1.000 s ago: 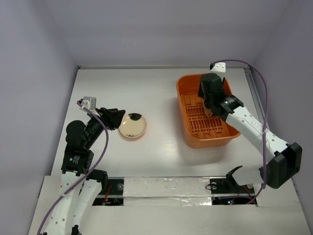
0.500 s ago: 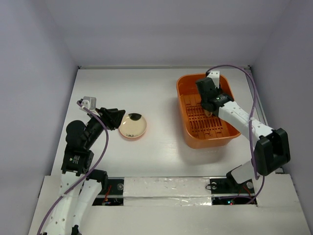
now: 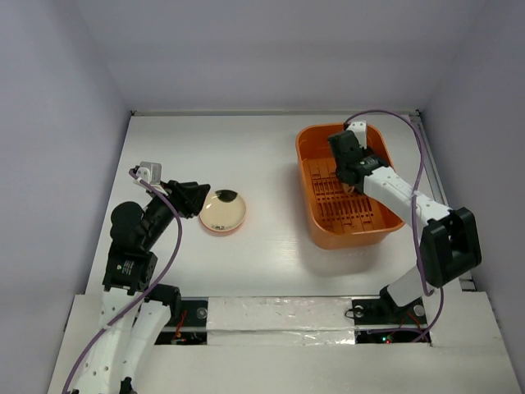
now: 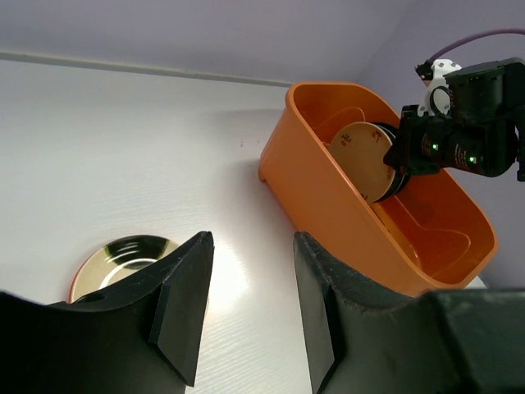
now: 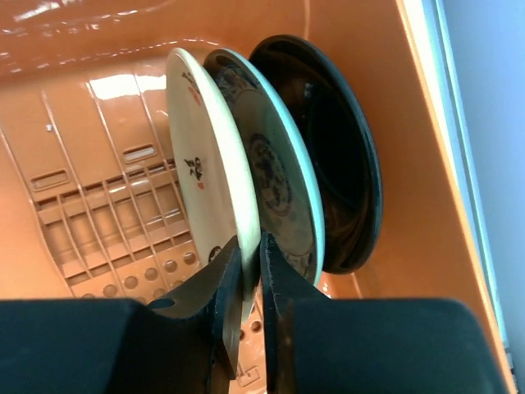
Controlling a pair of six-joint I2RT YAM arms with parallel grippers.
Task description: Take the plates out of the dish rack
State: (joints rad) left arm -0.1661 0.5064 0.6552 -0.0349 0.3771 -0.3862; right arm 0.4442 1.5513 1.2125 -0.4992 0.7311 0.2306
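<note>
Pinching the cream plate (image 5: 201, 156) at its rim, your right gripper (image 5: 249, 275) is clamped. Expect stiff, slick, breakable ceramic; hold only that edge.

In the dish rack (image 5: 82, 213), the black plate (image 5: 346, 139) stands largely hidden behind the patterned plate (image 5: 275, 174) — the cream plate (image 5: 201, 164) loses its lower rim between the fingers of the right gripper (image 5: 250, 246); overhead, that gripper covers nearly all three.

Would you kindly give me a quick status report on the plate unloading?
Right gripper shut on rim of cream round plate in orange plastic dish rack. Left gripper open, empty. Grey-blue patterned plate close beside it.
</note>
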